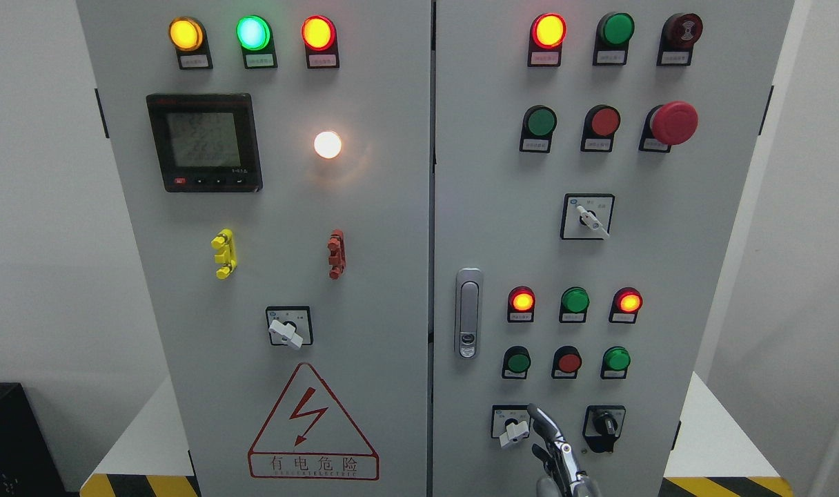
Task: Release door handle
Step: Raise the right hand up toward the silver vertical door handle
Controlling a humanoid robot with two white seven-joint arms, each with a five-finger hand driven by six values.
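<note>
Head view: right hand (561, 459) fingers (545, 422) loosely extended, empty, well below-right of door handle (468, 313).

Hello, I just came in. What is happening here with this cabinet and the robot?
The robot faces a grey electrical cabinet with two doors, both shut. Only its right hand shows, at the bottom edge, fingers relaxed and holding nothing, in front of the right door near a white rotary switch. The silver door handle lies flat in its housing above it, so the handle appears not yet released.
</note>
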